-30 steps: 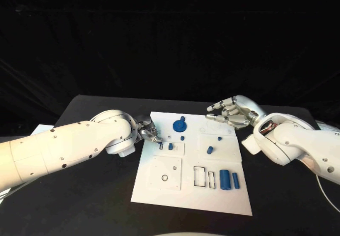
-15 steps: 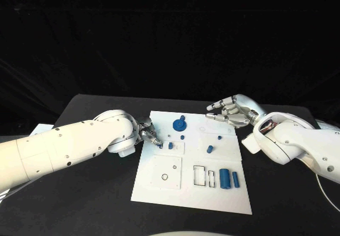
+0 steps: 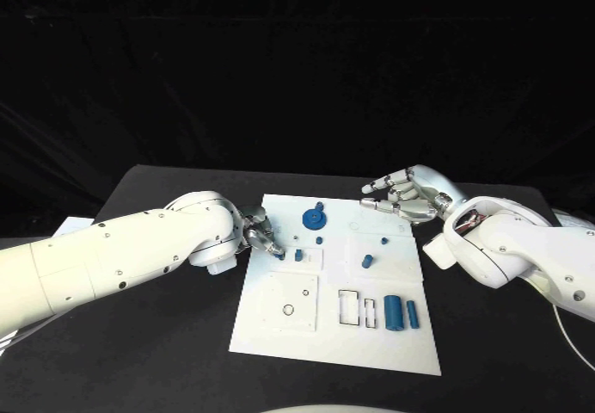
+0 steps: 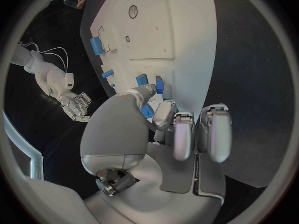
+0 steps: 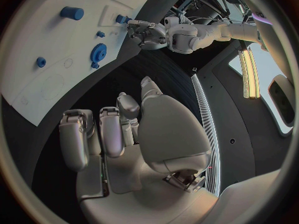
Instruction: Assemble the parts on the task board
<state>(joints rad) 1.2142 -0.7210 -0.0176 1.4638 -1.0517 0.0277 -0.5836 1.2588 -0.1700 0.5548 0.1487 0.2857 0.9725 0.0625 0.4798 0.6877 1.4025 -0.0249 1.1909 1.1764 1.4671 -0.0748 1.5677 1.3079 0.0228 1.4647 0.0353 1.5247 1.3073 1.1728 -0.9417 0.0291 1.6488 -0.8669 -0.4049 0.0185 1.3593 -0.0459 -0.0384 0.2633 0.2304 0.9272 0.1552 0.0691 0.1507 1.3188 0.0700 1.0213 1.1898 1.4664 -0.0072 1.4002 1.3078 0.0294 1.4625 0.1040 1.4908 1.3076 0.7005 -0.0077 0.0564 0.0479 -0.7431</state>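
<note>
Two silver hands worked over the white task board [image 3: 297,335], which lay in the middle of the black worktop [image 3: 149,361]. We saw the left hand [image 3: 261,231] at the board's left edge, its fingers [image 4: 163,115] drawn together around a small blue part [image 4: 147,110]. In the left wrist view that part sat pinched between the thumb and a finger, right over the board and close to two more small blue pegs [image 4: 159,84] standing in it. The right hand [image 3: 406,197] hovered beyond the board's far right corner, its fingers [image 5: 111,134] loosely curled and apart, with nothing in them.

We found a blue gear [image 3: 315,220] near the board's far edge, with a small knob just beside it. A small blue peg [image 3: 367,262] stood tilted nearer the middle, and a tiny one lay beyond it towards the right hand. Near the board's right side, a blue cylinder [image 3: 393,313] and a thinner blue bar [image 3: 412,314] lay side by side, next to two outlined rectangular slots [image 3: 350,310]. A small round hole [image 3: 289,311] sat in the square panel left of those slots.
</note>
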